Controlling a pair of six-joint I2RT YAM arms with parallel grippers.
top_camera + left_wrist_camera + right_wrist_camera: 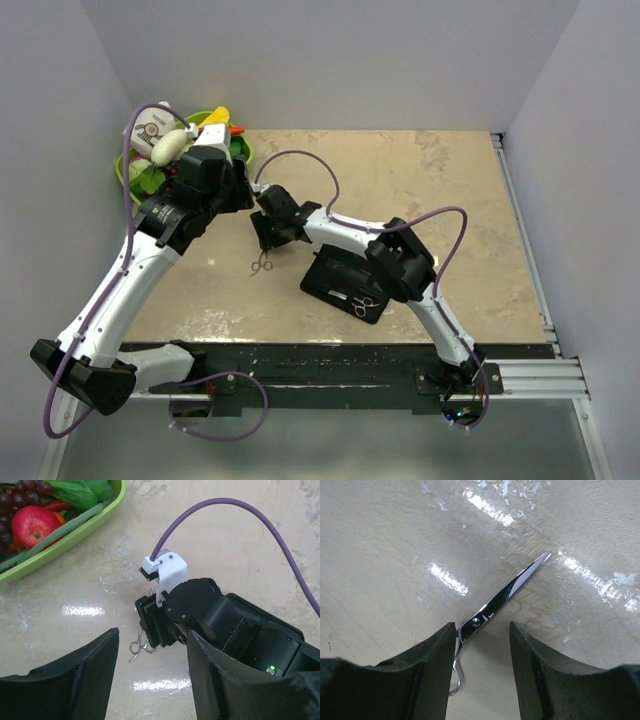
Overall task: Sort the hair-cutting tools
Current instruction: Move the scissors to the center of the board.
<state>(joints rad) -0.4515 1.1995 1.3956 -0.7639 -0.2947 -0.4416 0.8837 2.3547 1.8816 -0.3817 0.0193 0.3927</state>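
The right pincer (pixel 482 630) hangs open over silver scissors (pixel 495 602) lying flat on the counter (pixel 450 200), left of its middle and toward the near edge, the pivot between the parted fingers. The left pincer (pixel 152 636) stands open just beside. A second pair (pixel 365 303) lies on the black case (pixel 325 280) by the near edge.

One black case (pixel 328 283), one green tray (pixel 75 536), two scissors (pixel 262 265) (second pair (pixel 362 304) atop the case).
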